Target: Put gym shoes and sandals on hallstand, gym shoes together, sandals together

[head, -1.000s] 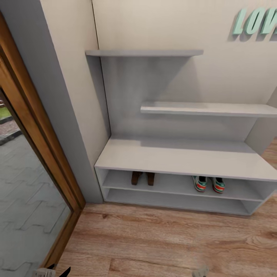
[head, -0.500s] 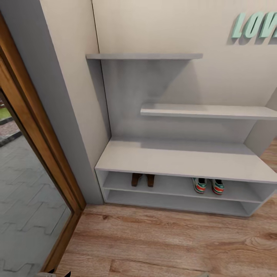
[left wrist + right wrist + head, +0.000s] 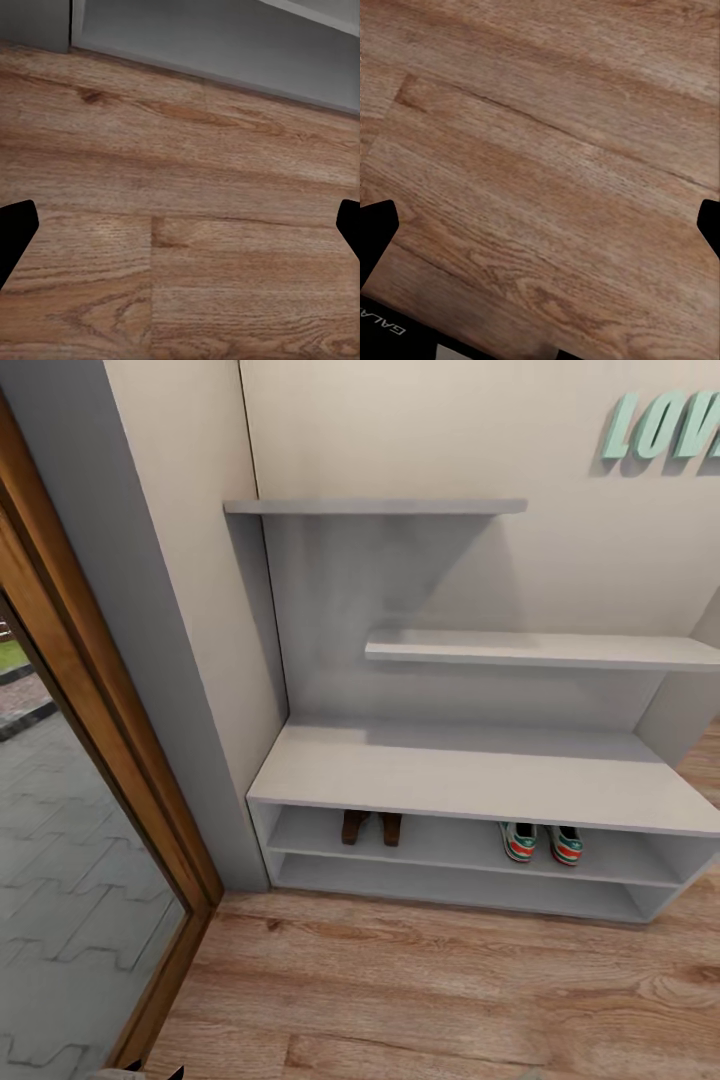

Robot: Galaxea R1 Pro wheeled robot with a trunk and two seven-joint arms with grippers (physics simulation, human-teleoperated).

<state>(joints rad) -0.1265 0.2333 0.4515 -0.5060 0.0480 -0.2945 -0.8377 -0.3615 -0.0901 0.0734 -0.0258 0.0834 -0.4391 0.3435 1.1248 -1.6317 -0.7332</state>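
Note:
The two gym shoes [image 3: 541,842] stand side by side, heels outward, on the right of the upper low shelf of the light-grey hallstand [image 3: 470,775]. The two brown sandals [image 3: 371,826] stand side by side on the left of that same shelf. The corridor floor [image 3: 420,1000] in front of the rack is bare wood plank. My left gripper [image 3: 180,232] hangs open over the floor near the rack's grey base [image 3: 225,45], with nothing between its fingers. My right gripper [image 3: 540,232] is also open over bare planks, holding nothing.
A glazed door with a brown wooden frame [image 3: 120,760] stands to the left, beside a grey wall strip. Mint letters [image 3: 660,420] hang on the beige wall at the upper right. The rack's bench top and its two upper shelves carry nothing.
The head camera has shifted slightly, so the rack sits a little lower in the picture. The gripper tips at the bottom edge have dropped almost out of the head view. The shoes have not moved.

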